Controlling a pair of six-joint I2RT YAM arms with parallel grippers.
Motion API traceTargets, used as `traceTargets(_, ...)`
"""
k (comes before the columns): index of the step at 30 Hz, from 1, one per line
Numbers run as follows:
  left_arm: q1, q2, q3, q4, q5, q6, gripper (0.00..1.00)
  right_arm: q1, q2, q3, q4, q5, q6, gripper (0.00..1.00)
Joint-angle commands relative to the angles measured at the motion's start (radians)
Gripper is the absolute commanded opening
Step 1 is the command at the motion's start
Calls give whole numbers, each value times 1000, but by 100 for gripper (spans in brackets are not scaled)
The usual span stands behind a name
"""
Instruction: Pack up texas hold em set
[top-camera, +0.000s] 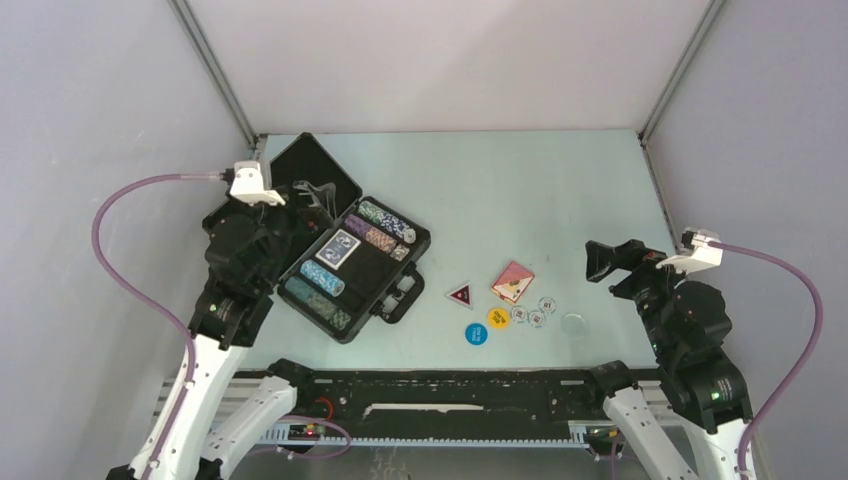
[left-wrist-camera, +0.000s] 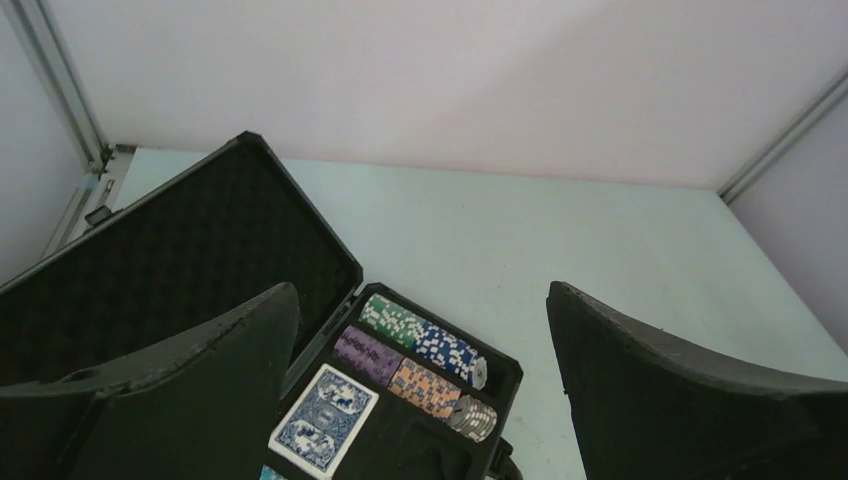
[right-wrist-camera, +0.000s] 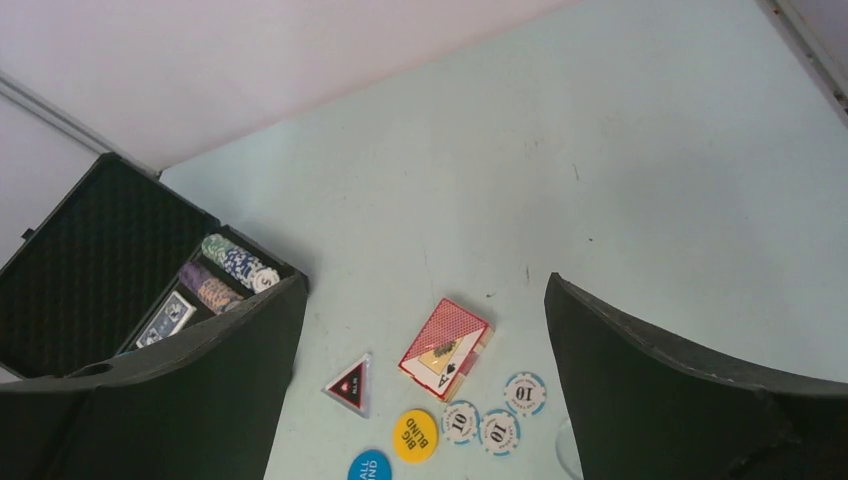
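Left wrist: dimpled foam-lined briefcase (left-wrist-camera: 190, 250)

A flat, pale mint-green tabletop (top-camera: 520, 190) sits in a booth closed on three sides by smooth, matte grey-white wall panels (top-camera: 440, 60). Slim grey metal posts (top-camera: 213, 70) rise at the two far corners. The light is soft and even, with faint shadows.

I find even, diffuse overhead light, bright throughout. Shadows on the table (top-camera: 520, 180) faint and soft; its detail sharp. My near fingers (left-wrist-camera: 180, 400) look dark, slightly blurred.
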Motion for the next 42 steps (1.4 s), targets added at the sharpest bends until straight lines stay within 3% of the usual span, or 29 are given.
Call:
traceTargets(1,12,17,40,-10,-50,-26,100,-4,16,-5,-20,53,23,100)
traceTargets(12,9,132,65,-16,98,-80,100,-3,65,-6,-87,16,-19,100)
traceTargets(18,-28,245,80,0,307,-163,100,-3,36,12,-98,-74,7,100)
traceTargets(21,-95,291,73,14,341,-201,100,-3,39,34,-118,-107,44,100)
traceTargets(30,-390,539,85,57,237,-319,100,-2,37,59,-77,-293,12,100)
traceTargets(34,-491,746,182,69,266,-256,100,-2,15,60,-40,-399,-25,100)
traceTargets(40,-557,1125,504,-88,361,-229,100,-3,-24,67,-43,-436,-35,100)
traceTargets(42,-593,1212,613,-163,281,-204,100,-3,-40,66,-51,-426,-37,100)
